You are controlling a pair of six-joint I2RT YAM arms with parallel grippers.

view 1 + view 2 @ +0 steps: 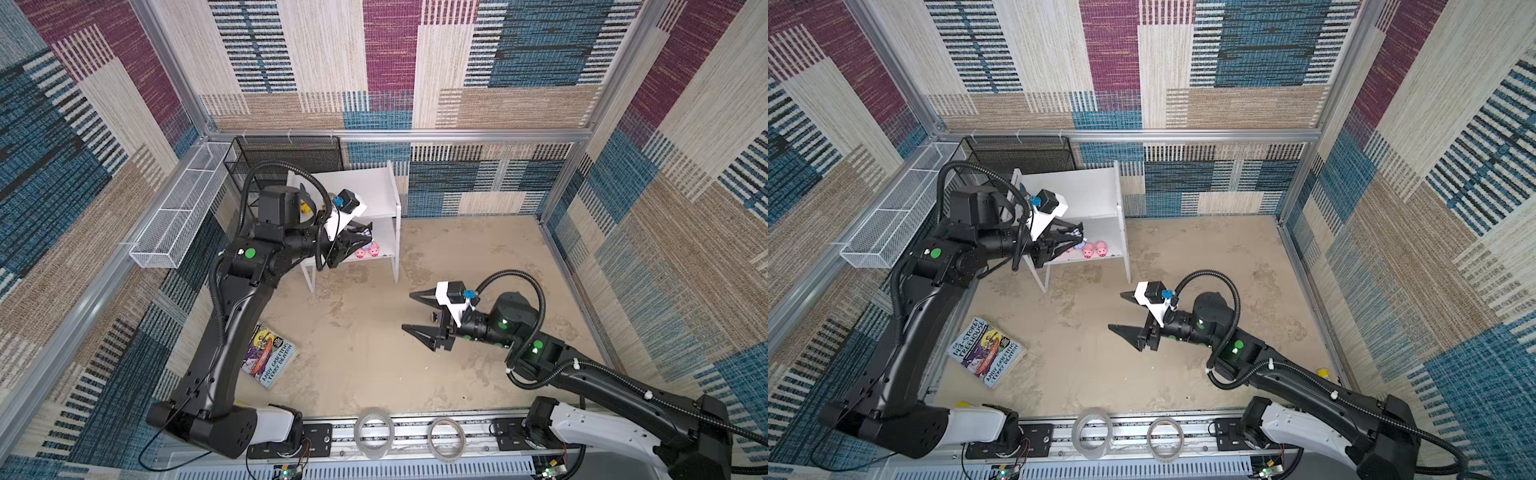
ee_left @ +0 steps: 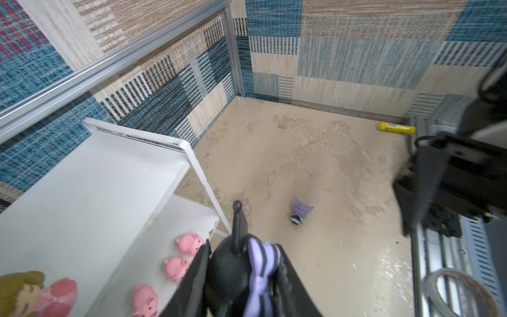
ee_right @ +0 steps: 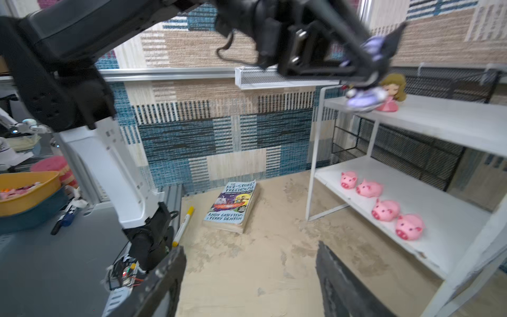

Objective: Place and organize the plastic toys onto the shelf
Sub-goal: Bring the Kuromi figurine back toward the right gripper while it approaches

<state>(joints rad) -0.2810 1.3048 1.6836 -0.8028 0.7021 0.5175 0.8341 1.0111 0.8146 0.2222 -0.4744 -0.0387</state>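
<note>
Where my left fingers [image 2: 194,282] pinch it narrowly between them, one black-and-purple toy [image 2: 258,263] hangs at the front edge of the upper board [image 3: 439,123] of the shelf [image 1: 365,183], just beside the blond doll [image 3: 392,90]. Whether it touches the board I cannot tell.

Lower board [image 3: 452,208]: four pink pigs [image 3: 369,188] in a row along the front.

Upper board, farther back: the yellow hooded figure [image 1: 306,206], largely hidden in a top view by my left arm [image 1: 232,332].

The second black-and-purple toy [image 2: 300,211] lies on its side on the sandy surface [image 1: 365,374]. It is well apart from the shelf and near my right fingers [image 1: 424,334], which stand wide with nothing between them.

Surroundings:
- a black mesh rack [image 1: 286,156] directly behind the shelf;
- a long white wire basket [image 1: 178,216] along the left wall;
- a paperback book [image 1: 986,353] flat on the surface beside my left arm;
- a yellow tube [image 2: 396,128] near the right wall;
- two tape rolls [image 1: 374,432] on the front rail.
</note>
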